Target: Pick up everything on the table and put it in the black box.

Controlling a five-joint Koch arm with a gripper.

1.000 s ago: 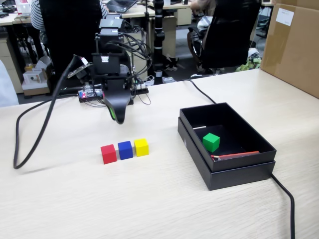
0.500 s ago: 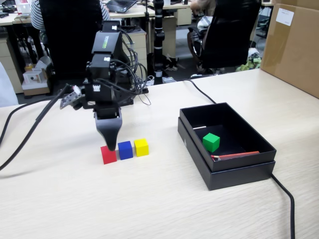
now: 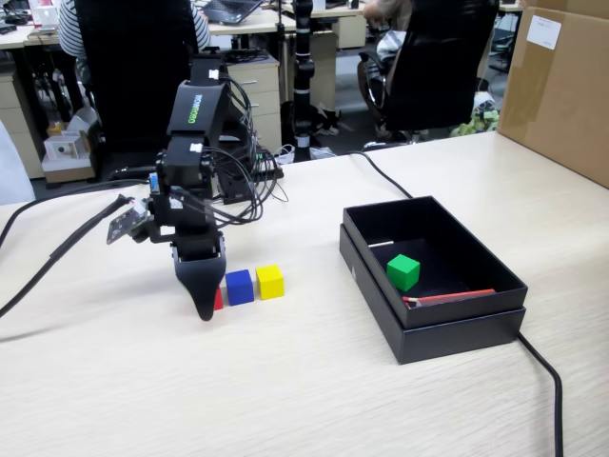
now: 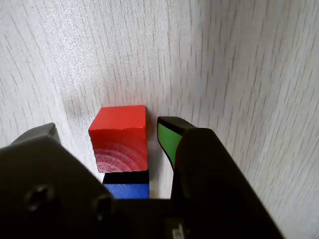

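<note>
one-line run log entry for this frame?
gripper: open, straddling red cube | blue cube, yellow cube: on table | green cube: in black box

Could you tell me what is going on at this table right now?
A small robot arm has its pincer lowered over the red cube at one end of a row with the blue cube and yellow cube. The wrist view shows the jaws open on either side of the red cube, not yet closed. The green cube already lies in the black box, beside a thin red stick.
</note>
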